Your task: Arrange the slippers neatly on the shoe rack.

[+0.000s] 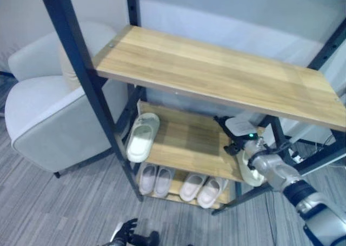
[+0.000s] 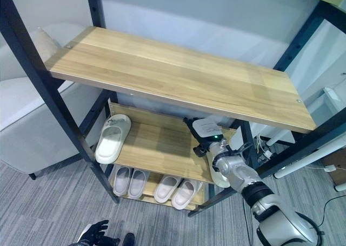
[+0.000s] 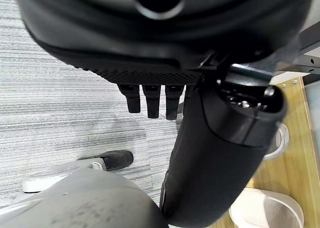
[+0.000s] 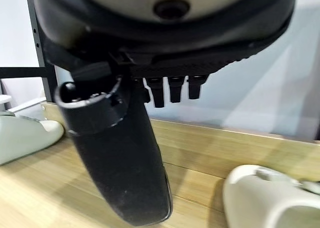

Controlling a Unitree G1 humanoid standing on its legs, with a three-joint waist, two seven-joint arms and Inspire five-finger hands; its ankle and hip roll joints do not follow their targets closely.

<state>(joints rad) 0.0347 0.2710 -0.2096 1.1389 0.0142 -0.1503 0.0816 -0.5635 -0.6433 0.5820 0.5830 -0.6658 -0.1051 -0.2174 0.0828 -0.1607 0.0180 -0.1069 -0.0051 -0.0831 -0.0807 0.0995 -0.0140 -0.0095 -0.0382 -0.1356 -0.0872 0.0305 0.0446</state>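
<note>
Slipper (image 1: 141, 137), pale, seemingly cream, sole-down.

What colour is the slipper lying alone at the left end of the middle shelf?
The slipper is white or pale cream, plain, without pattern. The right eye view shows it best.

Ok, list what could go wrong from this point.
1. The slipper by the right hand lies at the middle shelf's front right edge, partly overhanging; a nudge may tip it off.
2. Its likely mate lies at the shelf's far left end, so the pair may stay split.
3. The arm reaches under the top shelf and could bump it.
</note>
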